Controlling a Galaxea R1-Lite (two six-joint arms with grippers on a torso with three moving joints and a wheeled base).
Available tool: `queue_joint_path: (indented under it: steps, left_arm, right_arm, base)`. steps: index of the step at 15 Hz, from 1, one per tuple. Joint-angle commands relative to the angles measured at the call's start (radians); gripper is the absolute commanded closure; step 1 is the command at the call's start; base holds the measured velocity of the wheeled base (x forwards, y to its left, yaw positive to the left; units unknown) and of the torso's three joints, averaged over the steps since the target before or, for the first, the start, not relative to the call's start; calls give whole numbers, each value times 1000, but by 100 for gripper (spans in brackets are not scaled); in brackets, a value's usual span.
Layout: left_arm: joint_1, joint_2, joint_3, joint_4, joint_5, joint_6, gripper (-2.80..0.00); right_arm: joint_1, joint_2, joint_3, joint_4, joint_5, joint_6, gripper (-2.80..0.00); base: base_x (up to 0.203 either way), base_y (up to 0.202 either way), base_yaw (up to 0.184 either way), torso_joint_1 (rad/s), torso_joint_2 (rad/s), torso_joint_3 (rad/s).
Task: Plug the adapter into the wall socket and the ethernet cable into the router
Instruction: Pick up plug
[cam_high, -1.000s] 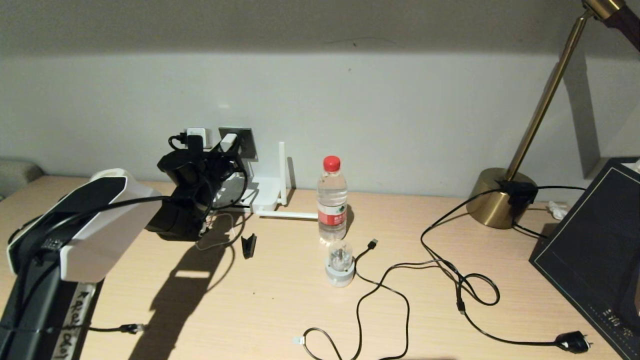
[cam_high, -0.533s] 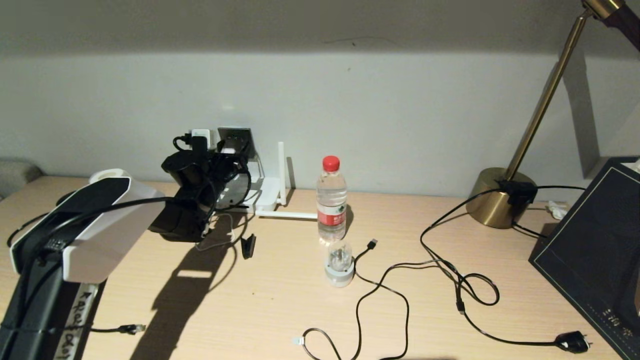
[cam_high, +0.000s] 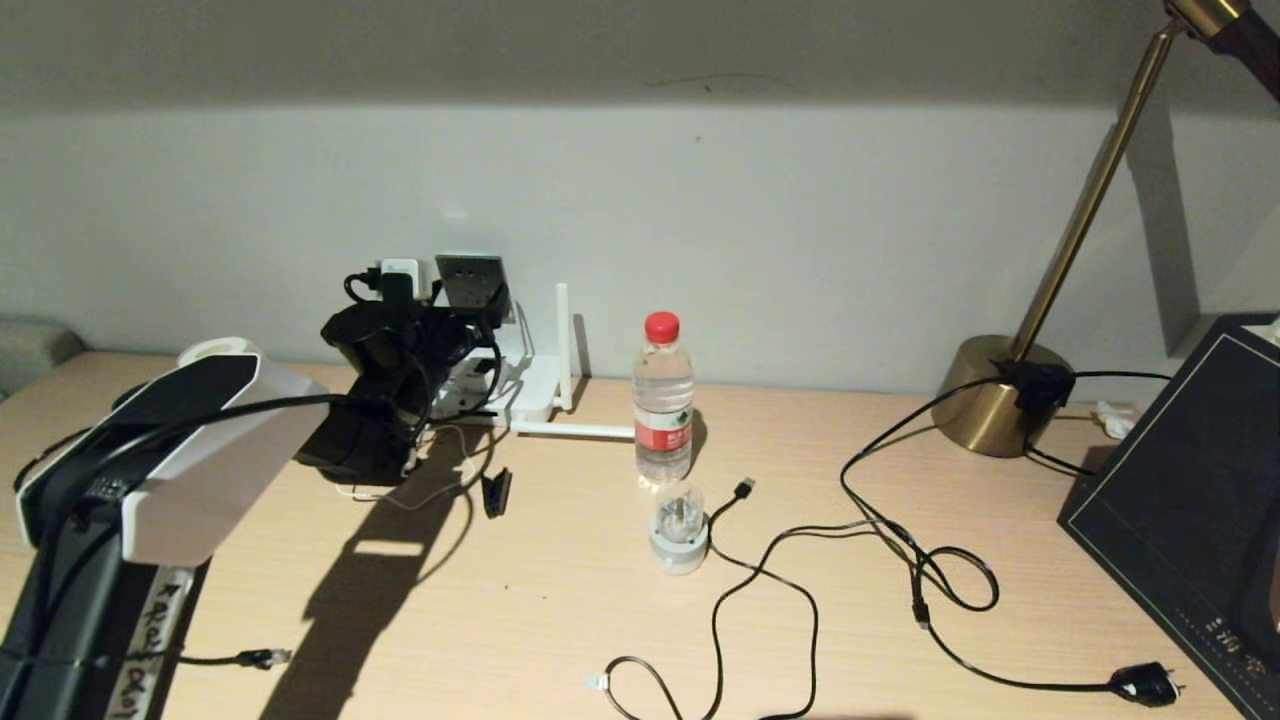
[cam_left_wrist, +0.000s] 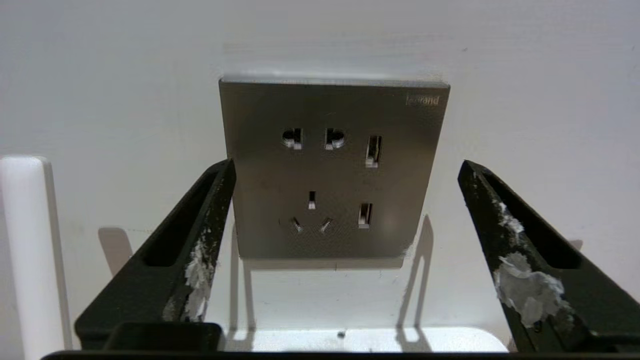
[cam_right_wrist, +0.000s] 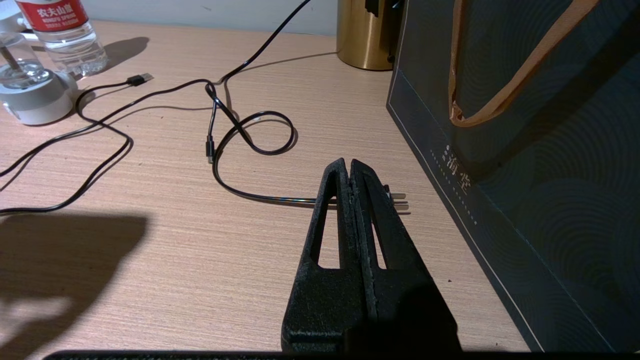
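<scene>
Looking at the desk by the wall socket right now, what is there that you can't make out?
- Adapter: not clearly seen in any view; the left gripper, open in front of the wall socket, may hide it in the head view.
- Router: mostly hidden by that gripper, head view.
- Black cable plug: its cable runs behind the left arm, head view.
- Right gripper: shut, outside the head view.

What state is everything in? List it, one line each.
wall socket: all holes empty.
left gripper: open, empty, facing the wall socket.
right gripper: shut, empty, above the desk.
ethernet cable: unplugged, clear tip loose on the desk.
water bottle: upright, capped.
</scene>
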Motion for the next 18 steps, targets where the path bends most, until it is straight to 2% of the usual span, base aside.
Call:
queue_joint_path:
  steps: [1, 3, 6, 9, 18]
  left_arm:
    - [1, -12, 27, -9, -1, 1, -280]
    - [1, -48, 117, -9, -9, 16, -280]
    - [1, -134, 349, -1, -45, 35, -280]
    - [11, -170, 467, -6, -64, 41, -280]
    - [11, -118, 470, -6, -63, 48, -280]
  right_arm:
    - [0, 0, 11, -1, 0, 0, 0]
    - [0, 0, 11, -1, 0, 0, 0]
    - [0, 0, 11, -1, 0, 0, 0]
    - [0, 0, 11, -1, 0, 0, 0]
    - [0, 0, 11, -1, 0, 0, 0]
  base:
    - [0, 0, 0, 0, 0, 0]
    - [0, 0, 0, 0, 0, 0]
    - [0, 0, 0, 0, 0, 0]
    - [0, 0, 0, 0, 0, 0]
    - [0, 0, 0, 0, 0, 0]
